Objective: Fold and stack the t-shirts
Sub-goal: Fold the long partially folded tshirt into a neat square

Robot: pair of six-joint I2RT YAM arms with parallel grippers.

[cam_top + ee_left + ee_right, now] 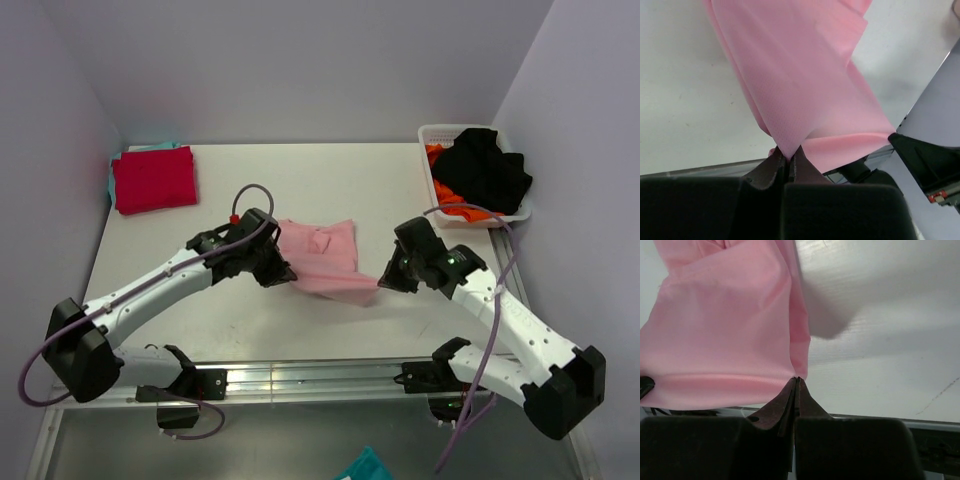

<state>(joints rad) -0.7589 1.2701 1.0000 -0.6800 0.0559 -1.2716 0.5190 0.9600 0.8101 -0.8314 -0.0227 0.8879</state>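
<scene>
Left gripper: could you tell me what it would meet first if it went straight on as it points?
The pink t-shirt that the left gripper now pinches; it stretches straight ahead. Beyond it probably the table, though depth is unclear.

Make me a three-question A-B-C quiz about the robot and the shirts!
1. Where is the folded bright red cloth t-shirt? A far left corner B inside a basket C between the arms
2. What colour is the soft cloth t-shirt the arms hold? A teal B light pink C black
3. How is the left gripper? A wide open B shut on cloth C out of view
Answers: 1 A, it lies far back left. 2 B, the right gripper pinches pink too. 3 B, its closed tips squeeze cloth.
</scene>
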